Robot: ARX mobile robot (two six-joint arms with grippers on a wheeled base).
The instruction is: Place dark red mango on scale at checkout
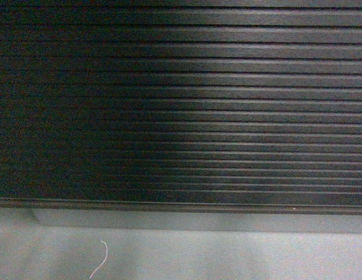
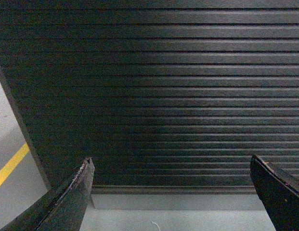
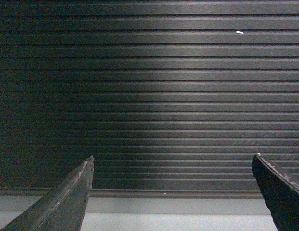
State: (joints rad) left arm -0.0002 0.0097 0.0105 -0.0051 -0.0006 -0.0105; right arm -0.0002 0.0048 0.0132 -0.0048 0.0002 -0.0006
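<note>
The ribbed black front panel of the checkout [image 1: 181,105] fills the head view, and it also fills the left wrist view [image 2: 159,96] and the right wrist view [image 3: 154,96]. The dark red mango and the scale are out of view. My left gripper [image 2: 171,166] is open, its two dark fingers spread wide with nothing between them. In the same way my right gripper [image 3: 172,163] stands open and empty, facing the panel. Neither gripper shows in the head view.
Grey floor [image 1: 181,256] runs along the foot of the panel, with a thin white thread [image 1: 101,259] lying on it. In the left wrist view the panel's left edge [image 2: 19,120] shows, with floor and a yellow line [image 2: 9,166] beyond it.
</note>
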